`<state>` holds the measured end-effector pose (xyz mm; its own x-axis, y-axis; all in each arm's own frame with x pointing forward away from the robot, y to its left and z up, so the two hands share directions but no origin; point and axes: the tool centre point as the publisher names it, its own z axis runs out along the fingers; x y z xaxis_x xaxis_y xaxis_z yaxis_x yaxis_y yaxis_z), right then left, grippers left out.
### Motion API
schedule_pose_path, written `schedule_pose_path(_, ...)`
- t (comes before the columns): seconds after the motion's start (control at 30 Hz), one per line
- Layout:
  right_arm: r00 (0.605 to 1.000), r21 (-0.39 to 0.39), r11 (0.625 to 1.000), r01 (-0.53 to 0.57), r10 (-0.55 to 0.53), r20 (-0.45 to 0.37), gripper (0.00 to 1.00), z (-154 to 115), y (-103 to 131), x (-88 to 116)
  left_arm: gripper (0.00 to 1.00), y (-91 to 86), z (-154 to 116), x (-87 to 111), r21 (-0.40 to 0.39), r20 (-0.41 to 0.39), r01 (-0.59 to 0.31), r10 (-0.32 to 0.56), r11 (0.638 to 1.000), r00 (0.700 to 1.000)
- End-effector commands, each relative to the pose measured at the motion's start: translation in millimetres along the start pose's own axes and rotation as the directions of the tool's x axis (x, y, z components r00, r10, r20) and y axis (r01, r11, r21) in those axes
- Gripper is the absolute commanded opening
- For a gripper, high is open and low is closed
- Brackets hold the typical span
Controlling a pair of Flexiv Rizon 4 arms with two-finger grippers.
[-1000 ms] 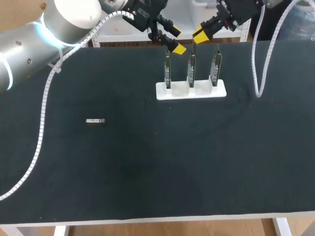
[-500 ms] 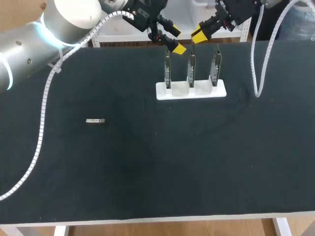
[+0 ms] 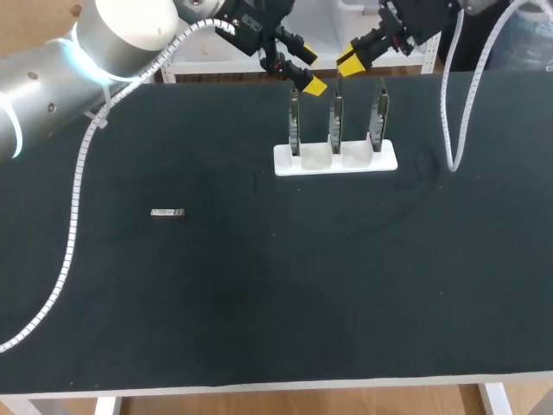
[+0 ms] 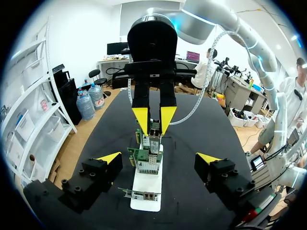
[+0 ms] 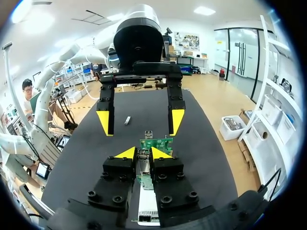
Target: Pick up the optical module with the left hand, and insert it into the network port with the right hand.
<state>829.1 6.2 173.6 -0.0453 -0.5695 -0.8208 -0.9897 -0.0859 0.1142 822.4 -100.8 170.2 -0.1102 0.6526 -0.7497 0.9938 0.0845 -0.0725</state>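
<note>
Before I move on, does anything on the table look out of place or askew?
Nothing looks damaged or spilled. The three boards stand upright in the white holder. Only oddity: the optical module lies alone, far from the open left gripper and the right gripper, both by the boards.

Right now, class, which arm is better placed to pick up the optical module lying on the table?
Left, probably. The optical module lies on the table's left part, where the left arm comes in, and the left gripper hangs open and empty by the board stand. The right gripper is farther from it.
</note>
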Motion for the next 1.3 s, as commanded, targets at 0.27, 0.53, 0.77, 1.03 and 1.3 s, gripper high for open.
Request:
schedule_pose_path(0.27,1.000,-0.606,0.795,0.009,-0.007,0.006,0.00,-7.7,-7.6,-1.6,1.00,2.0,0.5,-1.4,0.002,-0.005,0.001,-0.001,1.000,1.000)
schedule_pose_path(0.53,1.000,-0.575,0.818,0.012,-0.011,0.006,0.00,-12.8,-9.2,-4.9,1.00,2.0,0.5,-1.4,0.002,-0.005,0.001,-0.001,1.000,1.000)
schedule_pose_path(0.77,0.999,-0.551,0.834,0.036,-0.019,0.036,0.00,-20.6,-8.3,-13.9,1.00,2.0,0.5,-1.4,0.002,-0.005,0.001,-0.001,1.000,1.000)
schedule_pose_path(1.03,0.999,-0.538,0.842,0.033,-0.025,0.023,0.00,-22.2,-6.8,-13.2,1.00,2.0,0.5,-1.4,0.002,-0.005,0.001,-0.001,1.000,1.000)
schedule_pose_path(1.3,1.000,-0.530,0.848,0.022,-0.018,0.014,0.00,-19.9,-5.2,-10.8,1.00,2.0,0.5,-1.4,0.002,-0.005,0.001,-0.001,1.000,1.000)
